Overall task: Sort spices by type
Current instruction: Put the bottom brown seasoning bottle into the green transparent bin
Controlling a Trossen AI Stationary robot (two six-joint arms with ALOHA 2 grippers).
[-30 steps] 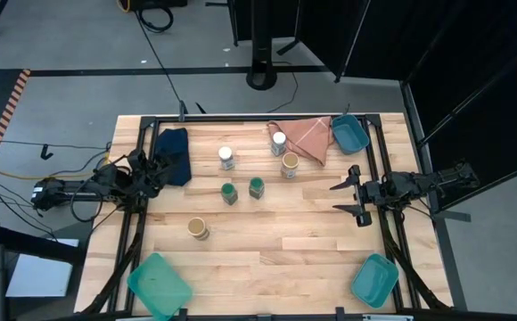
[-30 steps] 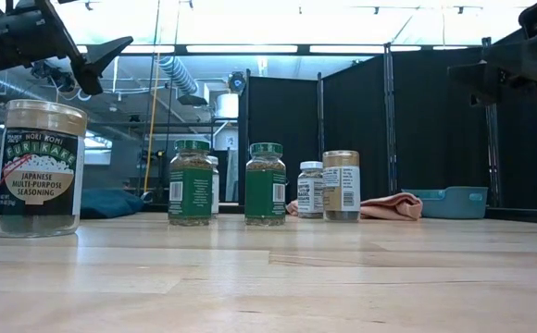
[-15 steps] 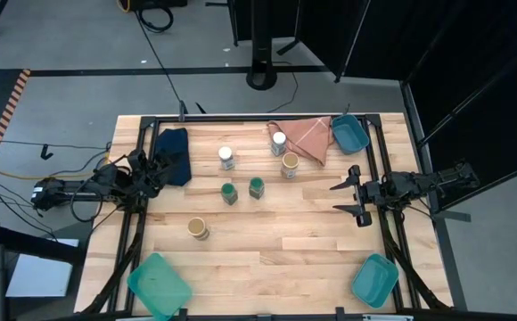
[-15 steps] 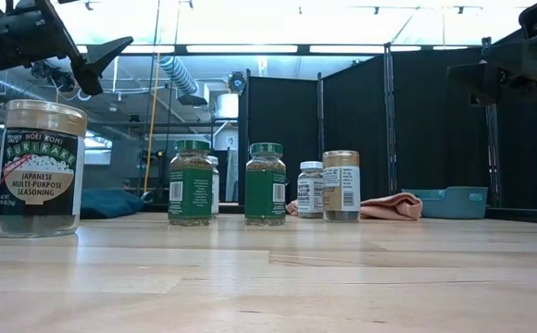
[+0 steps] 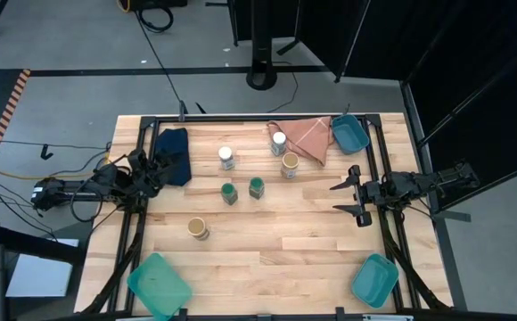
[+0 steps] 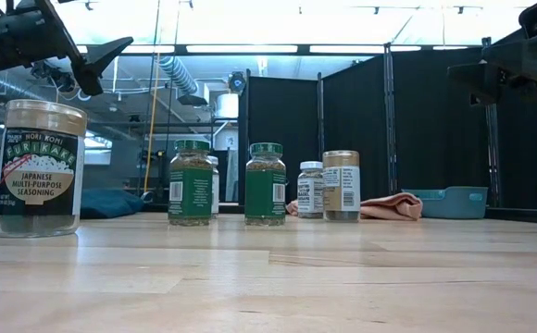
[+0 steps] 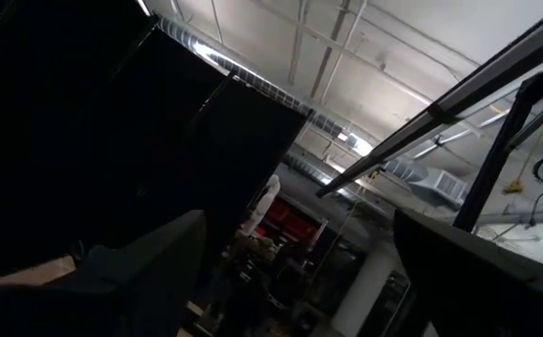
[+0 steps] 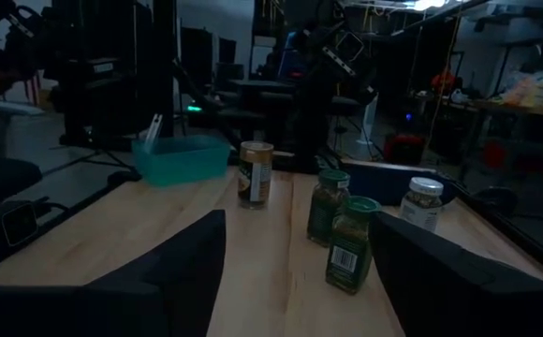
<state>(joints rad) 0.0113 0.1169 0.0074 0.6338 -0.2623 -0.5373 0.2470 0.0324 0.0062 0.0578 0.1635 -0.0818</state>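
Six spice jars stand upright on their bases on the wooden table. The white-lidded pair (image 5: 227, 158) (image 5: 279, 142) is toward the far side. The two green-lidded jars (image 5: 229, 193) (image 5: 257, 187) sit side by side at the middle. One tan-lidded jar (image 5: 290, 164) stands near the pink cloth, the other (image 5: 198, 229) alone toward the near left. My left gripper (image 5: 159, 169) is open at the left edge, raised and tilted up. My right gripper (image 5: 355, 196) is open at the right edge, facing the jars (image 8: 351, 243). Neither touches anything.
A dark blue cloth (image 5: 174, 152) lies beside my left gripper, and a pink cloth (image 5: 305, 135) lies at the far right. Teal bins sit at the far right corner (image 5: 349, 134), the near left corner (image 5: 159, 283) and the near right corner (image 5: 374, 279). Bare wood stretches along the near middle.
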